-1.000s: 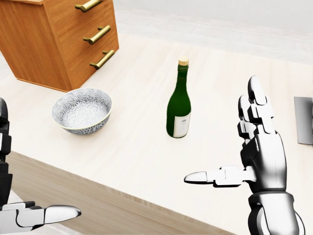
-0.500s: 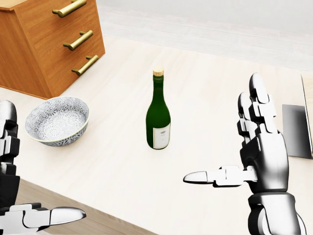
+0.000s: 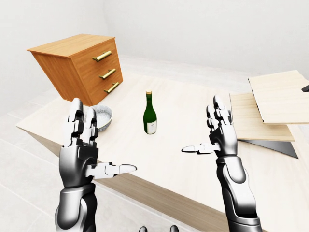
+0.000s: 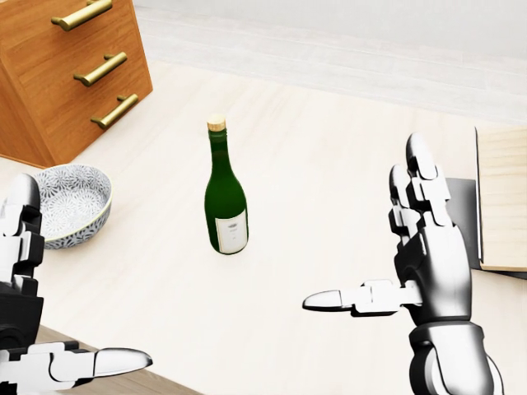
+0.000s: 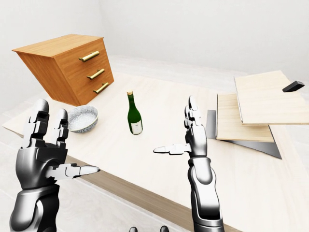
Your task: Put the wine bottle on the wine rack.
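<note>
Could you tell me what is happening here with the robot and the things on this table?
Nothing is being held at this moment. A green glass wine bottle with a cork and a white label stands upright on the pale wooden table. The robot's left hand and right hand are both raised, open and empty, short of the bottle. A patterned grey bowl sits beside an orange wooden drawer chest. A wine rack is visible at the right.

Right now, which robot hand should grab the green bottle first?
Probably the right hand. In the head view it is raised over the table, open, thumb pointing toward the wine bottle. The left hand is open too, and is raised by the table's near edge, beside the bowl.
</note>
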Controlling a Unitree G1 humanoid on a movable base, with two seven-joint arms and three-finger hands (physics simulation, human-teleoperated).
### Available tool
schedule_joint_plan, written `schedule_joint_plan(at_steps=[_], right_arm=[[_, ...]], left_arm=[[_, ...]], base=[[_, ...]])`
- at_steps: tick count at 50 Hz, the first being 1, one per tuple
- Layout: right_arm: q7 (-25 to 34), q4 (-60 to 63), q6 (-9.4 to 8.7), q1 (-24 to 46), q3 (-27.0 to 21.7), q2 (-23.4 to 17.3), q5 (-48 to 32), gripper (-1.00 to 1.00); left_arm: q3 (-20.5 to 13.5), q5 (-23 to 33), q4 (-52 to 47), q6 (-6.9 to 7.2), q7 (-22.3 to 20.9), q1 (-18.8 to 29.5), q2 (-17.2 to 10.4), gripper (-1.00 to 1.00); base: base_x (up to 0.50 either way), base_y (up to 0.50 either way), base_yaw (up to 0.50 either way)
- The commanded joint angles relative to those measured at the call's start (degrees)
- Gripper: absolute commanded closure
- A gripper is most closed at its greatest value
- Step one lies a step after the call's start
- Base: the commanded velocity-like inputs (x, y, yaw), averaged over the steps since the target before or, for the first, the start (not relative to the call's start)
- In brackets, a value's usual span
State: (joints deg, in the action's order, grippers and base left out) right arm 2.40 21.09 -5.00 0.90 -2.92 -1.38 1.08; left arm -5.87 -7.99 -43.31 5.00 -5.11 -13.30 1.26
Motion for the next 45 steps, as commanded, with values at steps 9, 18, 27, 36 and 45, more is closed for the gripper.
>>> schedule_joint_plan(at_steps=[9, 18, 27, 36, 45], right_arm=[[0.77, -1.21, 0.00, -0.09, 0.94, 0.00, -0.91, -1.00], [0.78, -2.40, 0.00, 0.24, 0.94, 0.03, -1.20, -1.00], [1.11, -1.65, 0.00, 0.00, 0.92, 0.18, -0.58, -1.00], [1.71, -2.66, 0.00, -0.59, 1.79, 0.47, -0.29, -1.00], [1.39, -3.58, 0.00, -0.69, 1.85, 0.59, -0.30, -1.00]], left_arm=[[0.50, 0.09, 0.01, 0.00, 0.34, 0.19, -0.13, -1.00], [0.55, 0.18, 1.29, 0.00, 0.28, 0.21, -0.17, -1.00], [0.60, 0.22, 2.04, 0.00, 0.29, 0.12, -0.19, -1.00], [1.12, 0.37, 2.27, 0.00, 0.47, -0.18, -0.13, -1.00], [1.67, 0.58, 2.13, 0.00, 0.67, -0.40, -0.22, -1.00]], base=[[0.00, 0.00, 0.27], [0.00, 0.00, 0.50], [0.01, -0.02, 0.00], [0.30, -0.20, 0.00], [0.14, 0.00, 0.00]])
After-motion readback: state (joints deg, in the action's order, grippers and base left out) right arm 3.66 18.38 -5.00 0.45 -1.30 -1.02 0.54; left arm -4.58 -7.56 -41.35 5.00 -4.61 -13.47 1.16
